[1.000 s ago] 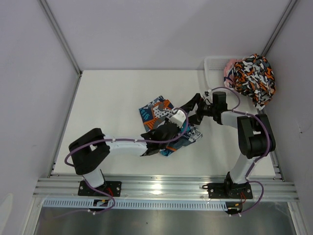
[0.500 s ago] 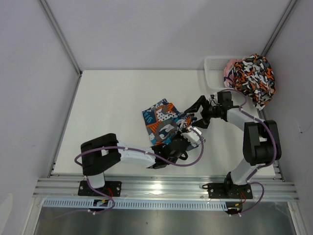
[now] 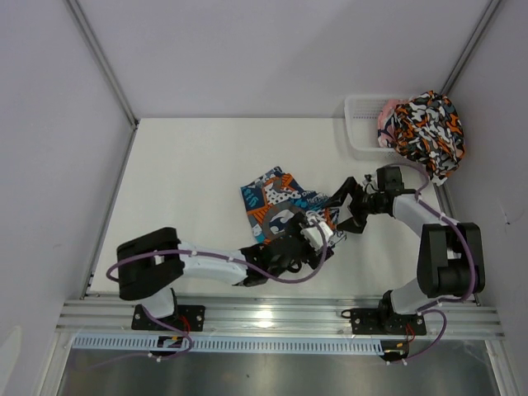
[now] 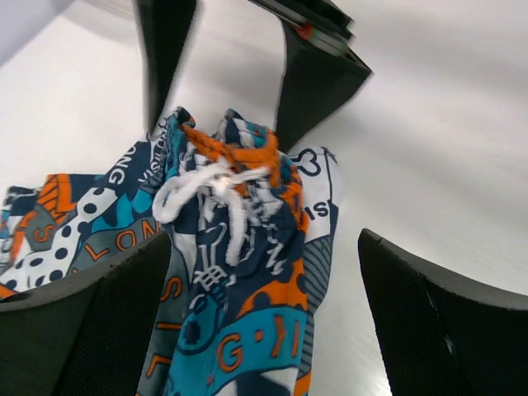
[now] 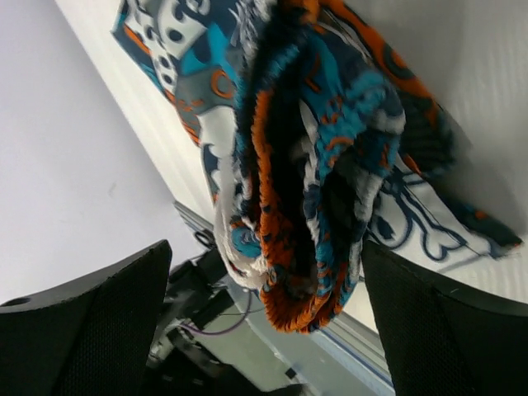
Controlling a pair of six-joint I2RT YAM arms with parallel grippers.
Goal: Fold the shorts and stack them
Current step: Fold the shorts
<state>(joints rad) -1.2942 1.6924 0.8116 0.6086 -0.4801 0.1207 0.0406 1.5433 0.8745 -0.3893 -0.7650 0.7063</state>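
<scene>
Shorts [image 3: 276,206] on table [image 3: 181,181]; other shorts [image 3: 427,132] over basket [image 3: 361,115].

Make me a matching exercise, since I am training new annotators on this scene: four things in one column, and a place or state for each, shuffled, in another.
Things:
1. teal shorts
2. blotched shorts
3. basket
4. left tool

Places or states:
A. white mesh, at the far right corner of the table
B. open wide
C. draped over a rim
D. bunched near the table's middle

Pairs: 1-D, 2-C, 3-A, 4-B.
</scene>
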